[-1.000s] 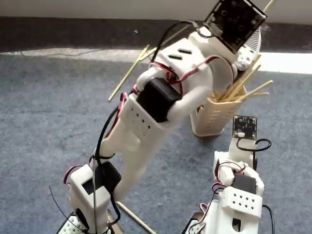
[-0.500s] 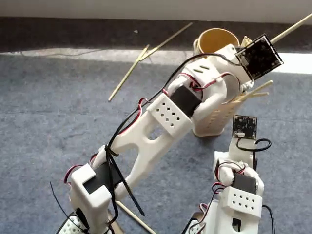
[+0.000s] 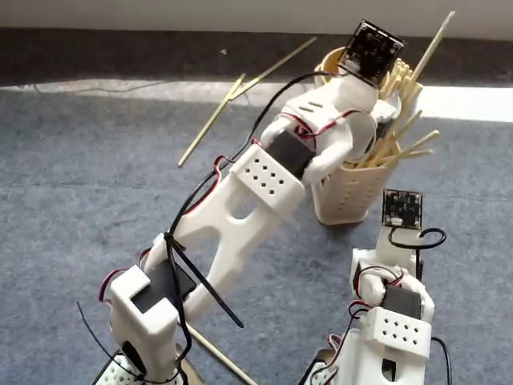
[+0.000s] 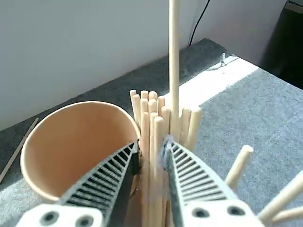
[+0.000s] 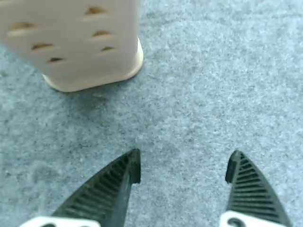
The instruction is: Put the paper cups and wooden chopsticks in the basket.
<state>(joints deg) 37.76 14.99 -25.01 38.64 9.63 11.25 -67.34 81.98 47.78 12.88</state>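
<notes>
We see L gripper point(image 4: 151, 145) releasing a chopstick point(image 4: 173, 56) over basket point(image 5: 71, 42); R gripper point(image 5: 182, 168) jaws apart, basket at its 11 o'clock.

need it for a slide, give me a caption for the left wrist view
Left gripper opening around upright wooden chopsticks, right beside an open paper cup.
</notes>
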